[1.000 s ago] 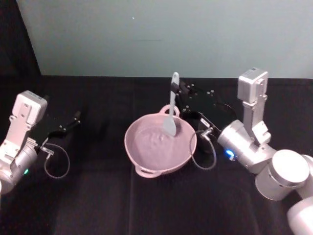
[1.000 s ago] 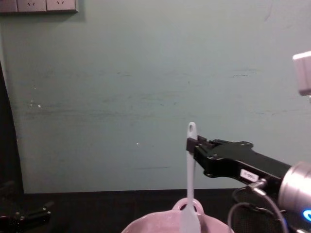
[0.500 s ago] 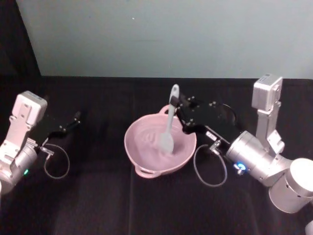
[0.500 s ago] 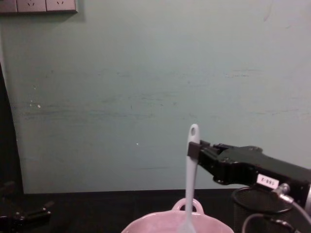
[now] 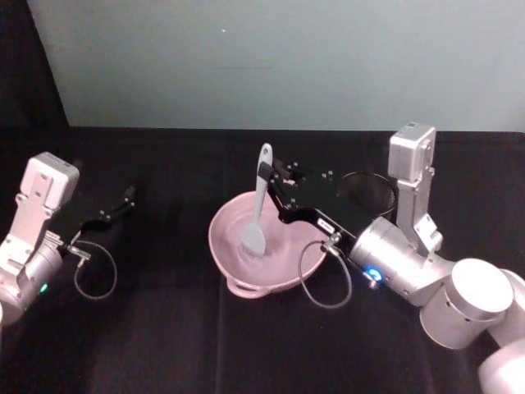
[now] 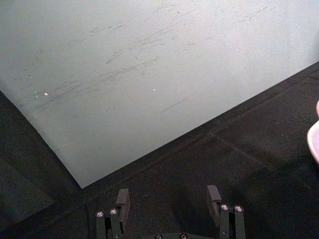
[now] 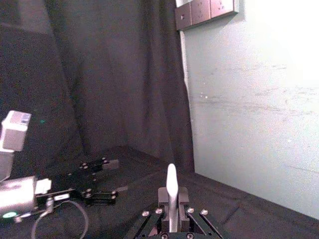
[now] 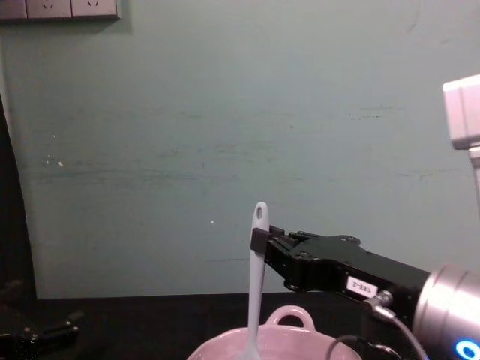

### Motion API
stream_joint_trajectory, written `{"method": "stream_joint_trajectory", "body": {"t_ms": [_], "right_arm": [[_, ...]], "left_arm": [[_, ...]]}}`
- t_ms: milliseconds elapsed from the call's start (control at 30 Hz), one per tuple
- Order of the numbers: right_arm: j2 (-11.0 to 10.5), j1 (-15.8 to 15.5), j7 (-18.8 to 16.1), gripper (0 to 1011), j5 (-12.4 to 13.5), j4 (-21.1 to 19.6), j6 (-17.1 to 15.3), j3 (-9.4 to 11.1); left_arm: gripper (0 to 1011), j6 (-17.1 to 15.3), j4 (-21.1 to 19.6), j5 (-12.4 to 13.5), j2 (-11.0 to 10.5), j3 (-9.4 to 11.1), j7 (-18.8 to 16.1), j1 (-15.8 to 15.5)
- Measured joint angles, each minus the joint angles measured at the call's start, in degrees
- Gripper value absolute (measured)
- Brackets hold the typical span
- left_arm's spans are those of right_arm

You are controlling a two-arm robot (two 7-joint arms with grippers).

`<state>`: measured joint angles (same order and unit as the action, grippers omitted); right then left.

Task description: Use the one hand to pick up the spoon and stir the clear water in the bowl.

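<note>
Right gripper (image 5: 266, 172): closed tight on spoon (image 5: 253, 236) handle, just below holed end. Spoon stood near-upright, paddle head down inside pink bowl (image 5: 221, 254), mid-desk (image 5: 164, 336). Left gripper (image 5: 125, 199): parked left, fingers spread, empty.

Back wall (image 8: 187, 112): pale green-teal, matte, faint horizontal scuffs, few white specks. Socket plates (image 8: 60, 7) high on wall, upper left in chest view, next to curtain. Black curtain (image 7: 99, 74) hangs at wall's left end, folds visible. Table (image 5: 164, 328) under black cloth, runs up to wall base. Light flat, indoor; wall glares bright in right wrist view.
</note>
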<state>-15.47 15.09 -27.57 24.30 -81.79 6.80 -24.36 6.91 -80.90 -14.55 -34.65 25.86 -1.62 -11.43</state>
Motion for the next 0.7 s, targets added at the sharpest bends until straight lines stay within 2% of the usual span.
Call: {"method": "stream_joint_trajectory", "body": {"t_ms": [200, 367, 567, 700], "right_arm": [[2.0, 2.3, 2.0, 112, -2.6, 4.0, 2.9, -0.4], [3.3, 3.9, 3.7, 112, -4.5, 6.9, 4.3, 0.2], [3.3, 4.3, 4.6, 112, -5.9, 7.5, 5.1, 1.3], [2.3, 3.8, 4.6, 112, -6.7, 6.7, 5.1, 2.2]], "left_arm": [[1011, 0.0, 0.0, 0.0, 0.0, 0.0, 0.0, 0.0], [1011, 0.0, 0.0, 0.0, 0.0, 0.0, 0.0, 0.0], [1011, 0.0, 0.0, 0.0, 0.0, 0.0, 0.0, 0.0], [1011, 0.0, 0.0, 0.0, 0.0, 0.0, 0.0, 0.0]]}}
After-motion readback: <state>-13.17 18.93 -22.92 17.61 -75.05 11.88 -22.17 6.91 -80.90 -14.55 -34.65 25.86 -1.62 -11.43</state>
